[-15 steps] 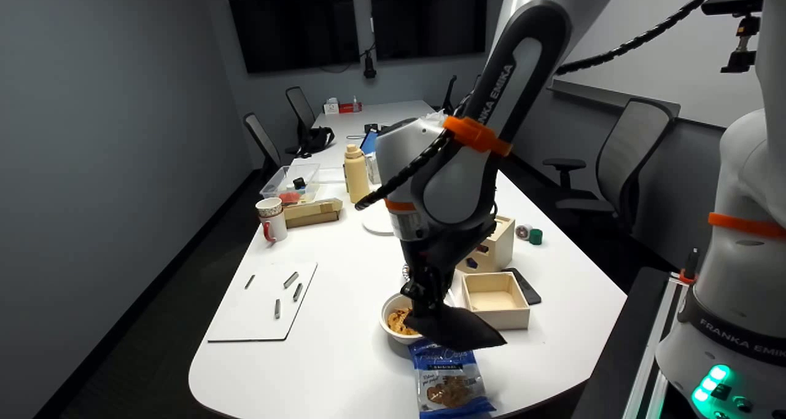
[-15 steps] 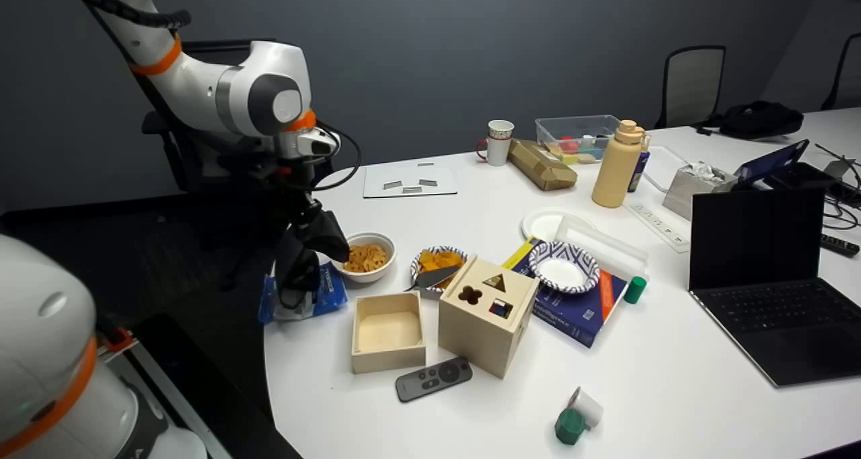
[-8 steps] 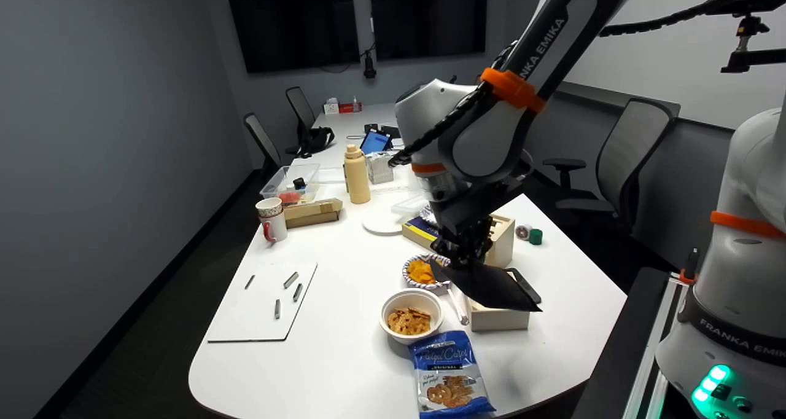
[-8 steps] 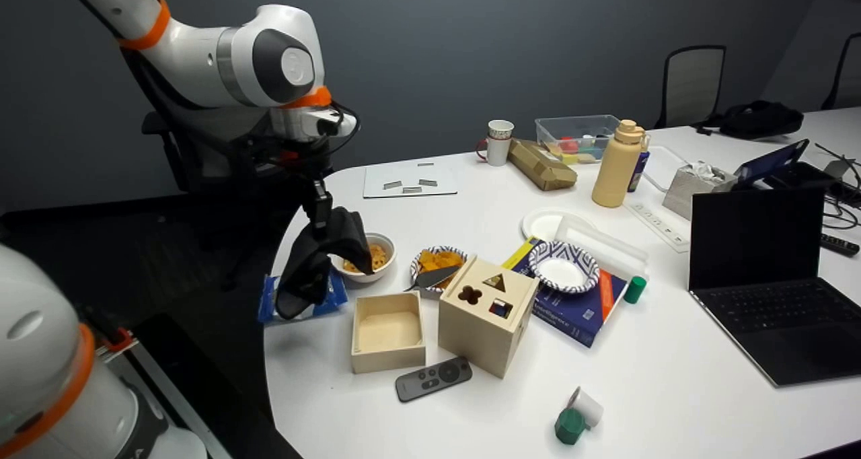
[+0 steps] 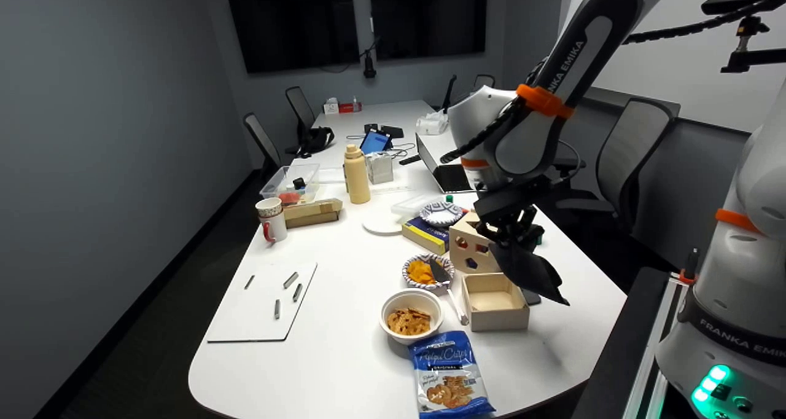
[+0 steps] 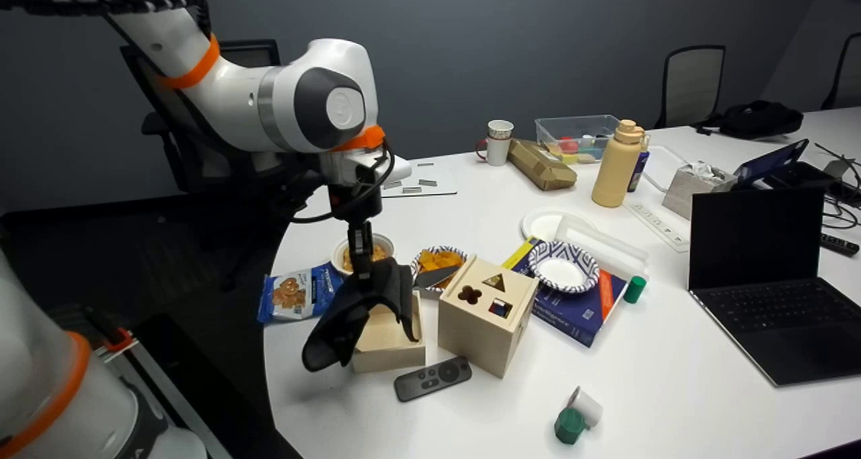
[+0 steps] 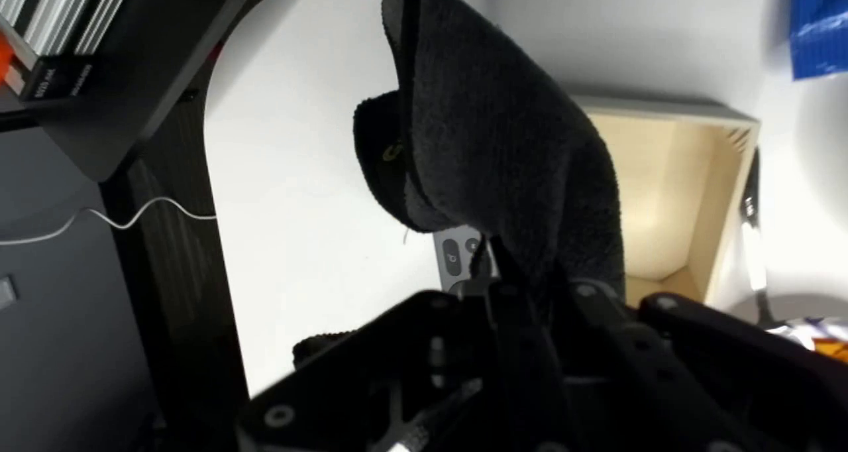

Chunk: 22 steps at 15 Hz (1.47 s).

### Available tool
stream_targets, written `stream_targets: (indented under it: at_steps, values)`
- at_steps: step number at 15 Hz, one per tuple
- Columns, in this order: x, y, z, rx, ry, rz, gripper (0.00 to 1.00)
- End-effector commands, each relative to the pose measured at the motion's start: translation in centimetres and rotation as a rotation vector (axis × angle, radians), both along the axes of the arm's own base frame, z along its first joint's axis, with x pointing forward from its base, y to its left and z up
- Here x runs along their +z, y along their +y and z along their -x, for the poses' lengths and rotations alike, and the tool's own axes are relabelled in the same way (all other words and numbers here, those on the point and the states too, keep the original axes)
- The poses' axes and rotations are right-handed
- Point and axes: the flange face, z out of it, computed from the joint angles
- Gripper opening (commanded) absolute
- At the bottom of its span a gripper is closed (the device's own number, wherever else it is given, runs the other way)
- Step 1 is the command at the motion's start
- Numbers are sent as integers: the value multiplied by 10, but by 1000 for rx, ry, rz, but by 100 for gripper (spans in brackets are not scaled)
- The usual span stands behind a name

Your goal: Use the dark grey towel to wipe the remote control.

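Observation:
The dark grey towel (image 6: 336,331) hangs in folds from my gripper (image 6: 363,274), which is shut on it and points down. The towel also shows in an exterior view (image 5: 529,273) and in the wrist view (image 7: 490,120). The grey remote control (image 6: 434,378) lies flat on the table beside the open wooden tray (image 6: 389,361). The towel hangs above the tray, left of the remote in that view, and does not visibly touch the remote. In the wrist view the remote (image 7: 452,256) is partly hidden by the towel and a finger.
A wooden shape-sorter box (image 6: 477,324) stands next to the remote. A blue pretzel bag (image 5: 451,376), a white bowl of pretzels (image 5: 393,330) and a patterned bowl of chips (image 5: 420,273) with a spatula stand near the tray. Green and white cylinders (image 6: 570,425) lie farther along.
My gripper has carried the towel from above the pretzel bag and bowl to above the wooden tray, closer to the remote. The bag is now uncovered. The remote has not visibly moved.

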Motion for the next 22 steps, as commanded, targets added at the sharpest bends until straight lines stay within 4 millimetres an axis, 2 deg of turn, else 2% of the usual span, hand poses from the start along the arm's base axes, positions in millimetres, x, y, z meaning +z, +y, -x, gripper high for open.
stream_targets:
  at_steps: [1,2,5,7,10,12,14,15,17,20,21,22]
  values:
    - [4,-49,4,-122,-139,25,2]
    - [4,-65,-5,-149,-180,27,2]
    - [9,-116,-2,-222,-280,45,2]
    - [7,-150,6,-271,-318,50,2]
    - [-3,-187,21,-316,-356,43,2]
    - [-17,-199,28,-315,-388,15,2]
    - [-29,-199,30,-274,-437,-31,2]
    - [-16,-199,28,-296,-400,3,8]
    - [-29,-199,30,-288,-414,-24,8]
    - [-33,-198,30,-284,-414,-31,8]
    - [-41,-201,25,-303,-396,-25,2]
    - [-61,-203,25,-313,-367,-48,2]
